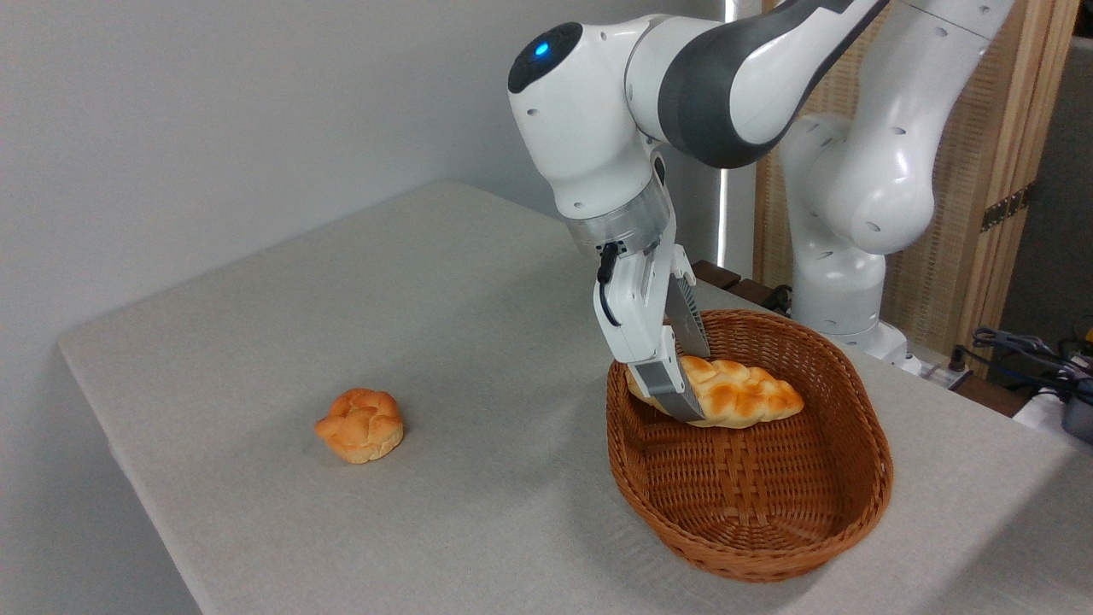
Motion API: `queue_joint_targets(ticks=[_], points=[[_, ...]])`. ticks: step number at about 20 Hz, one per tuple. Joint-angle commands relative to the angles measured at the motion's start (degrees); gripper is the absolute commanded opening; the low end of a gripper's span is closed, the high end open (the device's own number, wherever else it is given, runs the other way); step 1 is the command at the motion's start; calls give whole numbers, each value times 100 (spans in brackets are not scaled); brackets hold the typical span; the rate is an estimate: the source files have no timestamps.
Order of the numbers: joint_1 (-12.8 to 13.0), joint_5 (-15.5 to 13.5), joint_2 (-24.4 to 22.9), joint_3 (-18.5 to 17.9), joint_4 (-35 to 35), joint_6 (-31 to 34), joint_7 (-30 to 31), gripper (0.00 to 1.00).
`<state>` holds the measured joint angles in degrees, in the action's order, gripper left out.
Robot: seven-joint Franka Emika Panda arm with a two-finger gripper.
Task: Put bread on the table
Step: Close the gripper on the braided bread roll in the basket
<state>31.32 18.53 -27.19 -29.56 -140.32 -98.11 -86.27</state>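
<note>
Grey table (282, 342): our gripper (690, 391) straddles the bread (739, 395), hiding its left tip; closure unclear. Loaf lies lengthwise across the basket (862, 512).

matt grey cloth table (359, 290), woven wicker basket (768, 538), glossy plastic arm (589, 111)
</note>
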Motion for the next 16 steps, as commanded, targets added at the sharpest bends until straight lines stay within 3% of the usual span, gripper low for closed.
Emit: queue_joint_targets(ticks=[1, 7, 8, 11, 12, 13, 14, 16], points=[[49, 115, -15, -50, -56, -68, -83, 100], [41, 107, 3, -50, -179, -121, -83, 99], [41, 115, 29, -50, -179, -121, -83, 95], [41, 107, 29, -50, -179, -95, -92, 60], [23, 107, 29, -50, -179, -69, -92, 44], [32, 107, 29, -50, -171, -33, -188, 21], [40, 107, 21, -50, -171, -24, -363, 10], [23, 107, 12, -50, -153, 28, -452, 10]])
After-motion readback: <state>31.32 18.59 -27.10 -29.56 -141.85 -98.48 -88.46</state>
